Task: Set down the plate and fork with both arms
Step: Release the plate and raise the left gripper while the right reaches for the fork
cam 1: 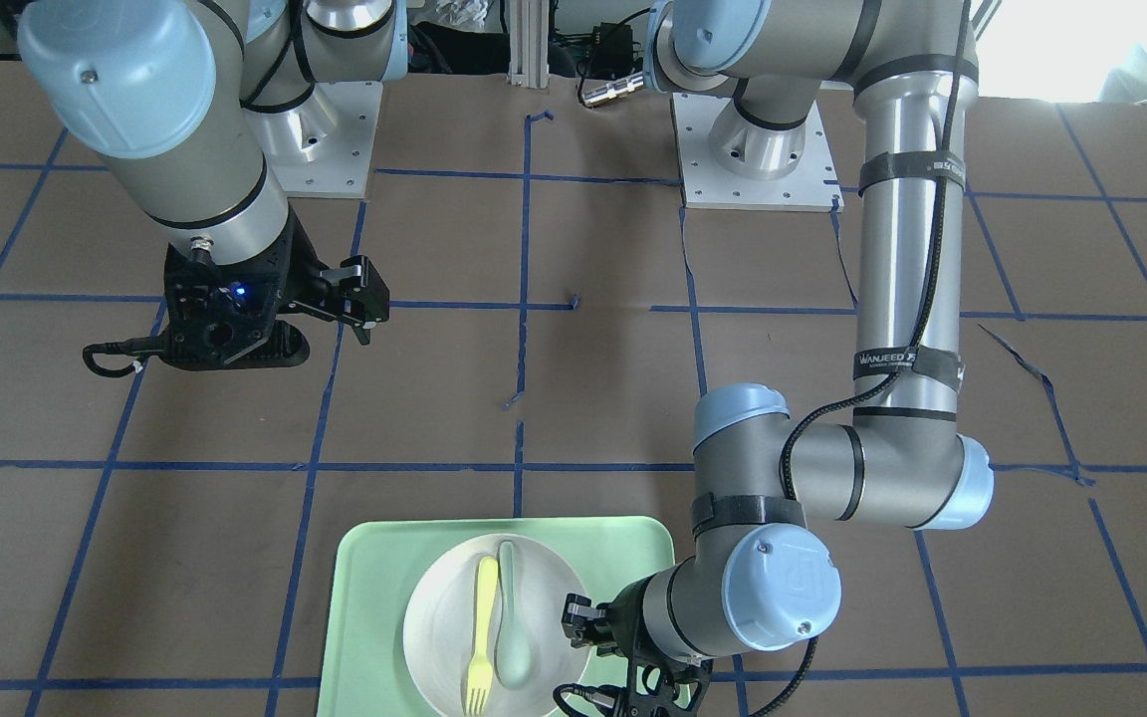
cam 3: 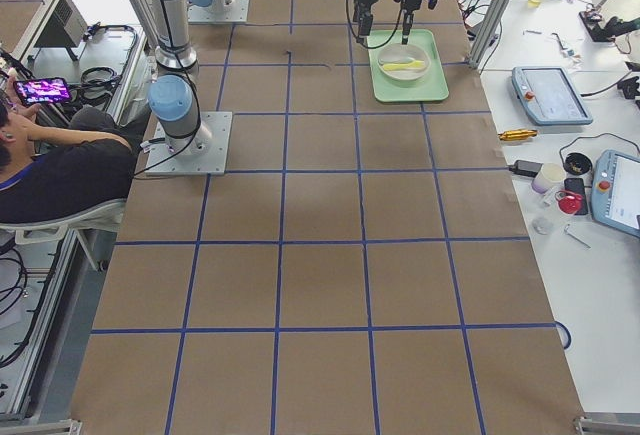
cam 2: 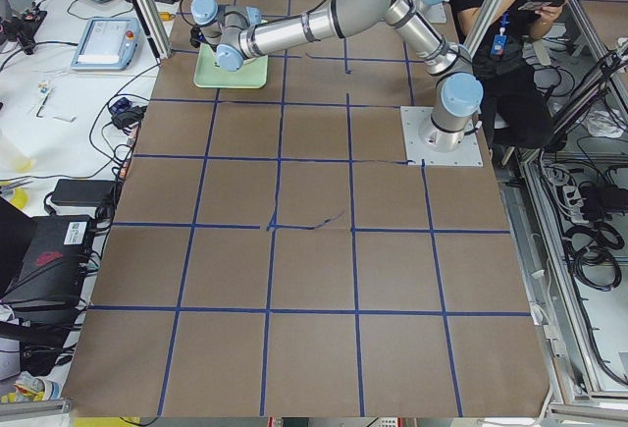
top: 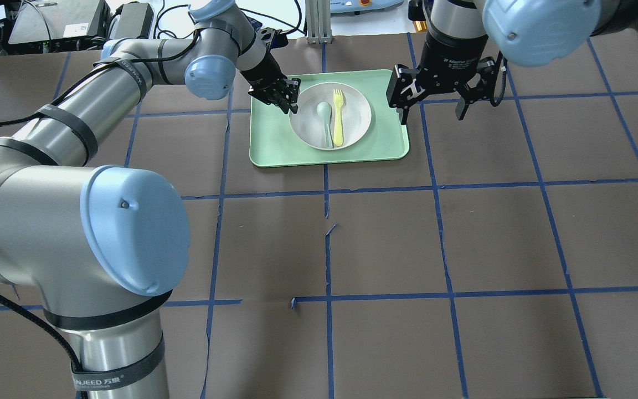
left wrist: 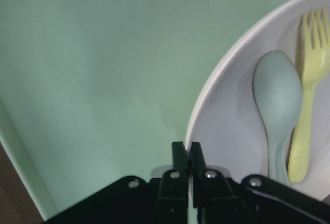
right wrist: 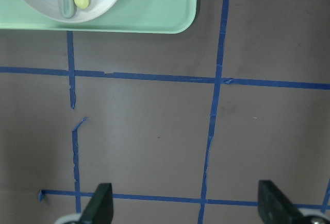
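Note:
The off-white plate [top: 355,113] lies on a mint-green tray [top: 274,144] at the table's far middle. The pale-yellow fork [top: 339,119] and a grey-green spoon [top: 325,119] lie side by side in the plate. My left gripper [top: 291,102] is at the plate's left rim. In the left wrist view its fingers [left wrist: 179,157] are slightly open over the rim of the plate [left wrist: 232,131]. My right gripper [top: 432,108] is open and empty, above the table just right of the tray. Its fingers [right wrist: 100,203] stand wide apart.
The table is brown paper with a grid of blue tape lines [top: 327,188]. In the front-facing view the tray [cam 1: 374,597] sits at the near edge, with the left arm's elbow [cam 1: 783,578] beside it. A person sits behind the robot in the side views.

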You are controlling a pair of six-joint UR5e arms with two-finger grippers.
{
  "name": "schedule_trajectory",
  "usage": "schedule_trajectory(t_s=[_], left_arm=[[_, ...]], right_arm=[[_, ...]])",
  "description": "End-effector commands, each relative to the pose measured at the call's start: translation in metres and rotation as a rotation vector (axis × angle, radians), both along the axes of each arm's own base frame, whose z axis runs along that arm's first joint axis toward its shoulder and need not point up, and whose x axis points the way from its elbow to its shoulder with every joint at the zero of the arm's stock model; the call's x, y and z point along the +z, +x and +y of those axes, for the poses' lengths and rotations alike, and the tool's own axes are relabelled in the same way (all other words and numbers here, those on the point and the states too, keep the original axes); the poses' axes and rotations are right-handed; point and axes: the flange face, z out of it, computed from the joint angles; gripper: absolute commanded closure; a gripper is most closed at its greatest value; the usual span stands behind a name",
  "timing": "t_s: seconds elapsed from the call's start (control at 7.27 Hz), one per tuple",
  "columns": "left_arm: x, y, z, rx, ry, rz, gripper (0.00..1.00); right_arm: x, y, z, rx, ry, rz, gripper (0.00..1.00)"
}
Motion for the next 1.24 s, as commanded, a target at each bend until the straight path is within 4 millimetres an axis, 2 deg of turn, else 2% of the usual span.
schedule_trajectory(t_s=[0.0,0.14,0.28,0.55,0.69,0.83,0.96,1.1], left_arm=[[0.039,0.009,0.000,0.006,-0.059,-0.036,0.00],[0.068,0.032,0.008,0.032,-0.052,-0.094,0.00],[0.099,0.066,0.021,0.073,0.022,-0.106,0.00],[0.150,0.112,0.056,0.113,0.143,-0.179,0.00],[0.161,0.121,0.062,0.126,0.135,-0.190,0.00],[0.149,0.127,0.066,0.128,0.146,-0.191,0.00],[0.140,0.129,0.064,0.127,0.104,-0.213,0.00],[0.132,0.132,0.067,0.125,0.111,-0.241,0.00]], right_arm=[[-0.023,0.003,-0.025,-0.002,-0.030,-0.003,0.00],[-0.035,0.007,-0.046,-0.010,-0.115,-0.019,0.00],[-0.059,0.015,-0.066,-0.057,-0.144,-0.043,0.00],[-0.109,0.039,-0.094,-0.028,-0.157,-0.039,0.00],[-0.130,0.059,-0.121,-0.049,-0.200,-0.054,0.09],[-0.147,0.077,-0.143,-0.043,-0.204,-0.057,0.13],[-0.167,0.084,-0.157,-0.045,-0.192,-0.062,0.46],[-0.188,0.091,-0.161,-0.040,-0.174,-0.059,0.42]])
